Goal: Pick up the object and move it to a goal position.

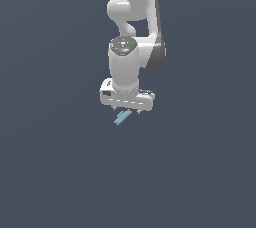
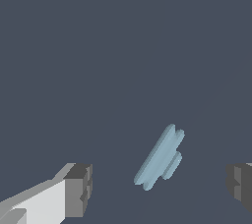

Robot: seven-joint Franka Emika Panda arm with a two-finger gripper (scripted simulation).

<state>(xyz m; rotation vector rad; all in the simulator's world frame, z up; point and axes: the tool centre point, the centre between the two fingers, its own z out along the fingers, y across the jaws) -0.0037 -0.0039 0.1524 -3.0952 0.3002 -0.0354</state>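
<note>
The object [image 1: 122, 117] is a small thin light-blue flat bar of two parallel strips. It lies slanted on the dark grey floor, just below my white gripper [image 1: 126, 110] in the exterior view. In the wrist view the bar [image 2: 160, 158] lies between my two dark fingertips [image 2: 78, 190], about midway and touching neither. The jaws stand wide apart and hold nothing. The gripper points straight down over the bar.
The floor [image 1: 55, 162] is a plain dark grey surface all around. The white arm [image 1: 132, 17] rises behind the gripper toward the top of the exterior view. No other object and no goal marker shows.
</note>
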